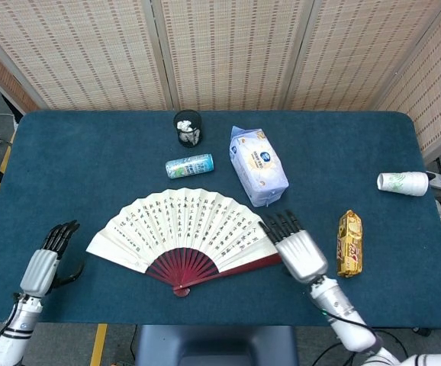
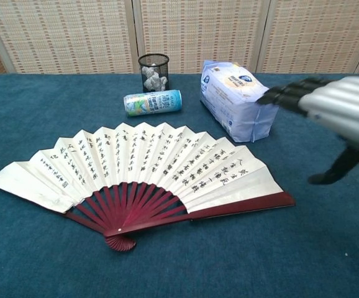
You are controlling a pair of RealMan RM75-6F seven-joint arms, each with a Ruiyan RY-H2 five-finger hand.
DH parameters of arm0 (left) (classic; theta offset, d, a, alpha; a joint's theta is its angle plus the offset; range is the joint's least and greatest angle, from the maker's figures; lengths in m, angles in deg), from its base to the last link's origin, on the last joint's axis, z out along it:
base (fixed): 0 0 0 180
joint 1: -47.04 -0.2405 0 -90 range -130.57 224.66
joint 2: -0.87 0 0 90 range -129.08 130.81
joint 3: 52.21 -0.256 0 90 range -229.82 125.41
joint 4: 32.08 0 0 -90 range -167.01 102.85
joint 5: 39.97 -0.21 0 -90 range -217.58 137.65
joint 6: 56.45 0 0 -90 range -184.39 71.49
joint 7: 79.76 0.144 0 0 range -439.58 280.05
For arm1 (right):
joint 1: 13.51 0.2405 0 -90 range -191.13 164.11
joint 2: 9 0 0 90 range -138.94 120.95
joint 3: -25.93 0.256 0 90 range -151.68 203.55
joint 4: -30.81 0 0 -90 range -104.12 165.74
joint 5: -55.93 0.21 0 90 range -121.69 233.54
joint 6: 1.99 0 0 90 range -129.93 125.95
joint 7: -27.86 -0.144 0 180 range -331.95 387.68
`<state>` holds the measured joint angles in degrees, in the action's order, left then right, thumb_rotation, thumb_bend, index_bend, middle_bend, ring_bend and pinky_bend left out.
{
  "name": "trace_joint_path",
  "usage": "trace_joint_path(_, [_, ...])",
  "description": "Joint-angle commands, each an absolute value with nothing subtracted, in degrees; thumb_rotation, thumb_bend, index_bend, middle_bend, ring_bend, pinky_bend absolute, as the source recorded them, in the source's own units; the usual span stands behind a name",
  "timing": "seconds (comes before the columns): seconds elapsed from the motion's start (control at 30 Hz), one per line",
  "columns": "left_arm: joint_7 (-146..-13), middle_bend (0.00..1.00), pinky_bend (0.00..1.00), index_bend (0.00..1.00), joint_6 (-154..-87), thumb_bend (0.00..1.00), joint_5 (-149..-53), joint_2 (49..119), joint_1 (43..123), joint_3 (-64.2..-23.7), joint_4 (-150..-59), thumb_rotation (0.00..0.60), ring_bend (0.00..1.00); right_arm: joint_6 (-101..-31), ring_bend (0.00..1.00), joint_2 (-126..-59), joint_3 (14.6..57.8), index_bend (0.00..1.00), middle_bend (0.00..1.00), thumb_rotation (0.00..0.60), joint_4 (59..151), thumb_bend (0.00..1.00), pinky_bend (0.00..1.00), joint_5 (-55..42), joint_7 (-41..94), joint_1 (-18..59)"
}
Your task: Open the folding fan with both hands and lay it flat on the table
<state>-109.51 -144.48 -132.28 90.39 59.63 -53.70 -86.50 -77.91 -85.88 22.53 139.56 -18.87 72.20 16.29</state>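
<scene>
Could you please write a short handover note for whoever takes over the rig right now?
Left hand: holds nothing, fingers apart, off the fan's left end.
Right hand: holds nothing, fingers apart, just off the fan's right end and touching nothing, lifted above the table in the chest view.
Folding fan: spread fully open and lying flat on the blue table, in front of the can and the tissue pack, touching neither.
Done: fan opened, laid down and released by both hands.
Left: probably nothing beyond parking the arms; check that the fan stays open.
</scene>
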Motion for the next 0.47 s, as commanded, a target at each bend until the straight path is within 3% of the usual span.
trace_joint_path(0.03, [-88.21, 0.00, 0.01, 0.00, -154.04, 0.41, -135.47, 78.89, 53.62, -56.05, -102.27, 0.600, 0.00, -91.22, 0.00, -76.42, 16.84, 0.00, 0.00, 0.600, 139.39, 0.00, 0.00, -27.48, 57.97, 4.93])
trace_joint_path(0.2, [-84.01, 0.00, 0.01, 0.00, -153.13, 0.41, -134.49, 75.79, 52.89, -55.74, -106.46, 0.600, 0.00, -97.56, 0.00, -73.32, 15.26, 0.00, 0.00, 0.600, 130.02, 0.00, 0.00, -27.97, 43.21, -2.74])
trace_joint_path(0.3, [-80.93, 0.00, 0.02, 0.00, -149.08, 0.41, -133.05, 74.22, 53.17, -56.38, -108.90, 0.600, 0.00, -98.50, 0.00, -73.66, 16.00, 0.00, 0.00, 0.600, 124.27, 0.00, 0.00, -27.91, 38.15, -5.14])
trace_joint_path(0.47, [-76.73, 0.00, 0.02, 0.00, -149.90, 0.41, -132.75, 74.13, 52.76, -55.05, -111.30, 0.600, 0.00, -98.98, 0.00, -72.64, 18.46, 0.00, 0.00, 0.600, 123.32, 0.00, 0.00, -27.44, 35.55, -6.45])
